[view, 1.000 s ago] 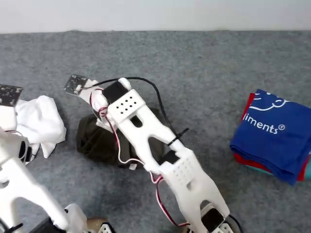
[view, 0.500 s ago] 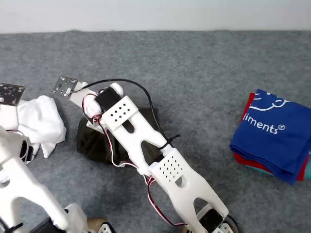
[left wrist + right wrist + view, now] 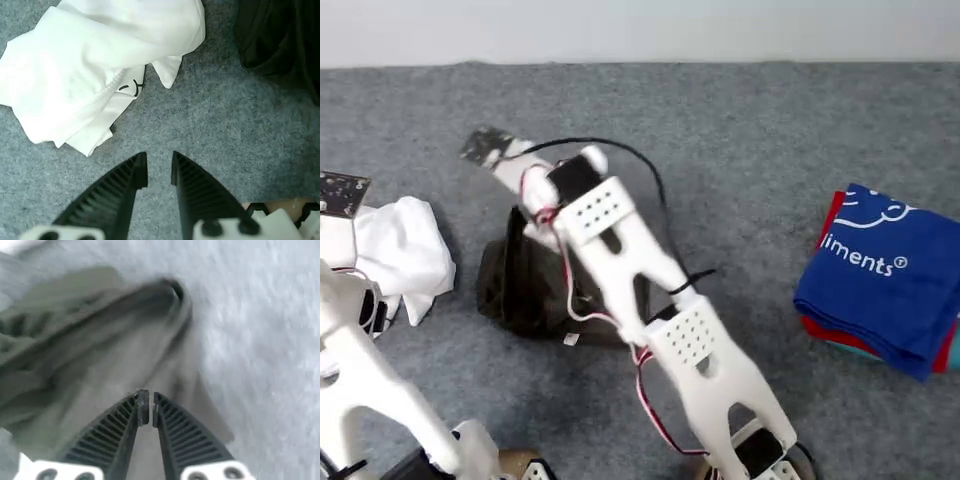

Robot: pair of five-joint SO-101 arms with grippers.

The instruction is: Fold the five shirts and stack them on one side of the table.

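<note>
A dark olive shirt [image 3: 515,290] lies crumpled at the table's centre left, under my right arm. My right gripper [image 3: 148,401] is shut on a fold of the dark olive shirt [image 3: 100,340], which rises from the table at its far edge. A crumpled white shirt [image 3: 405,250] lies at the left. My left gripper [image 3: 159,167] hovers over bare carpet just short of the white shirt [image 3: 100,60], its fingers slightly open and holding nothing. A folded stack sits at the right edge, with a blue shirt [image 3: 880,275] on top of a red one [image 3: 820,325].
The table is covered in grey carpet [image 3: 740,160]. A white wall runs along the far edge. The white shirt's corner [image 3: 280,40] lies close to my left gripper. Open carpet stretches between the dark shirt and the folded stack.
My right arm swung left, then back toward the far right and higher. The dark shirt's far edge has come up with it and the cloth has bunched. The left arm kept still.
</note>
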